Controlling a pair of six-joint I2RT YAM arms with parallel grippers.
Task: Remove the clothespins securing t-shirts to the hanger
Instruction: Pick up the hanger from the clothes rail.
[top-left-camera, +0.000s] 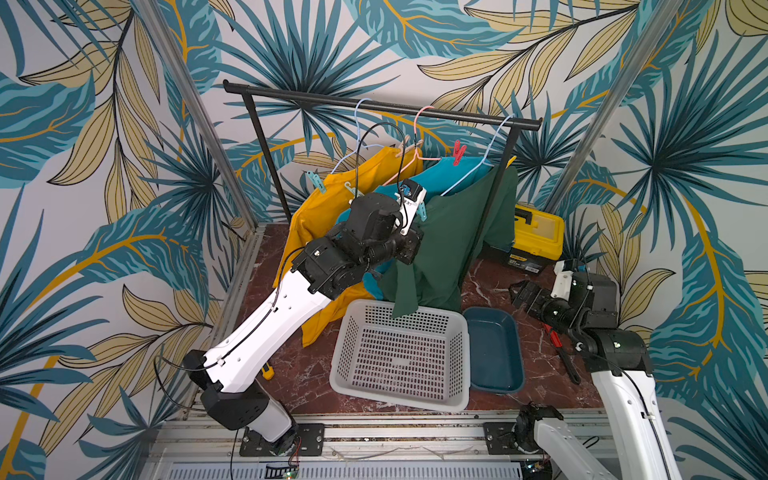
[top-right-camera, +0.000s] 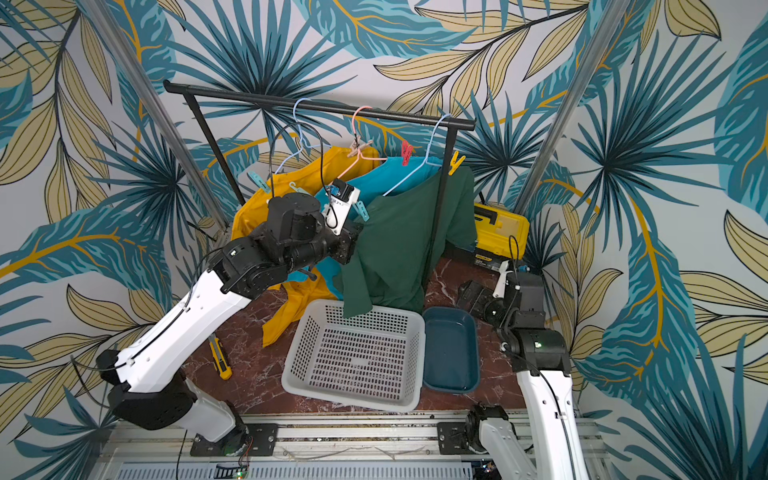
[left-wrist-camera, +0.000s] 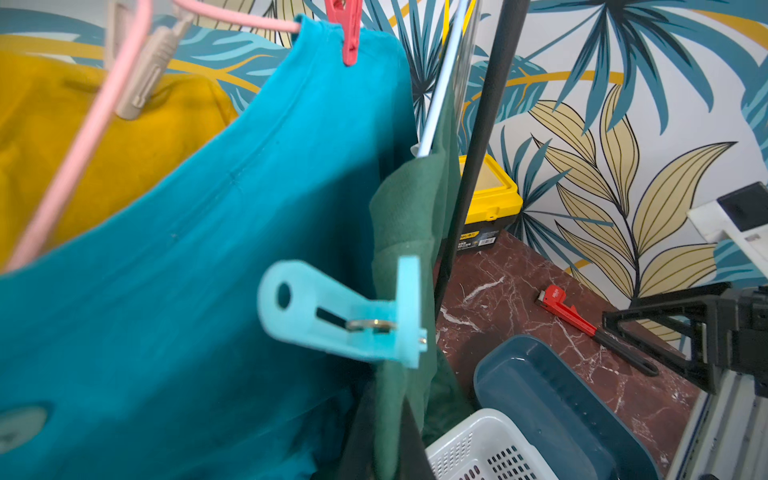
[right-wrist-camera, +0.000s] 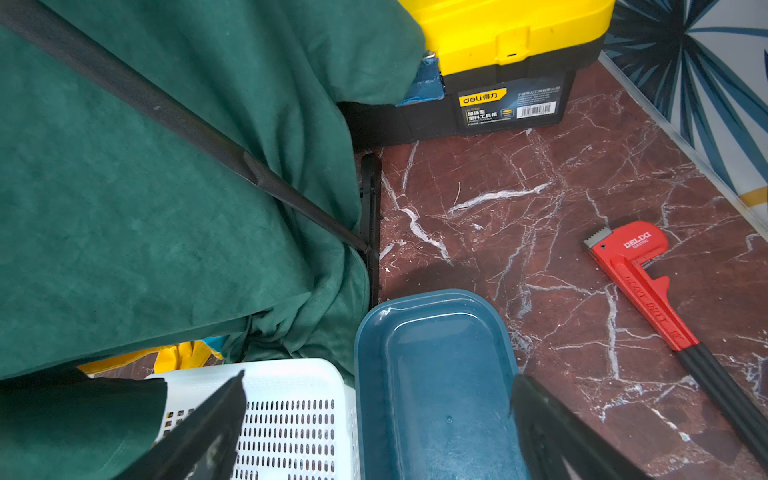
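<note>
Step in hand: the teal clothespin, clipped on the dark green t-shirt. My left end effector is closed just beside it; what it pinches, I cannot tell. My right end effector gapes empty. Next, I judge: squeeze that peg's tails.

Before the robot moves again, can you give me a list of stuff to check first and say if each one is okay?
1. Is the left hand closed: ok, it is shut.
2. What the left hand pinches: cannot tell; its dark fingers sit low beside the dark green t-shirt.
3. Is the mint clothespin off the dark green t-shirt: not ok, it is clipped to the shirt's edge.
4. Is the red clothespin off the turquoise t-shirt: not ok, it is clipped on.
5. Is the right hand open and empty: ok.
6. Is the blue tray free for pins: ok, nothing is in it.
</note>
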